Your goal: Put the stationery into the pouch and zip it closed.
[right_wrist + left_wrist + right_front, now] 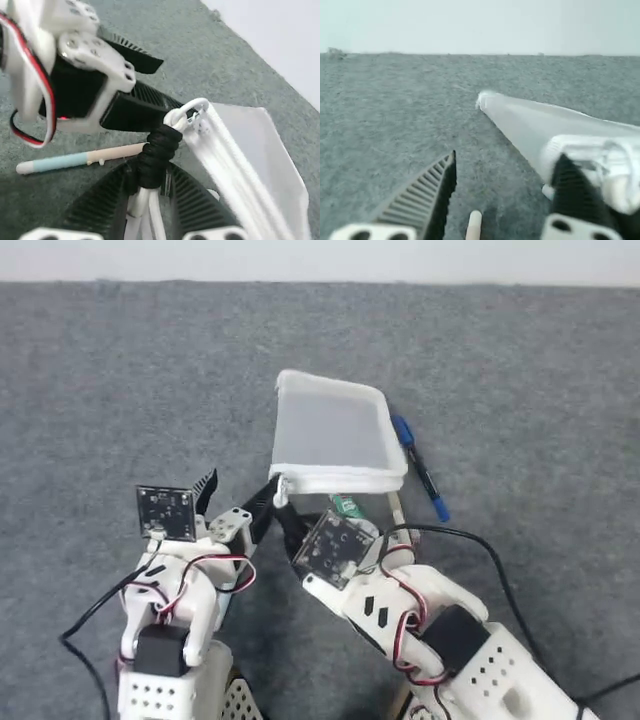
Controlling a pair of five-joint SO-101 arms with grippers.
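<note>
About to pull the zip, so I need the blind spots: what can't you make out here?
Pouch contents: high view, the frosted wall blurs them.
How far the zip is closed: high view, that edge shows only as a white band.
Green item: high view, mostly under the right arm's camera board.

Pouch (330, 430) frosted matt plastic; table cover (120, 370) rough felt; pull cord (157, 150) white with a black wrapping
</note>
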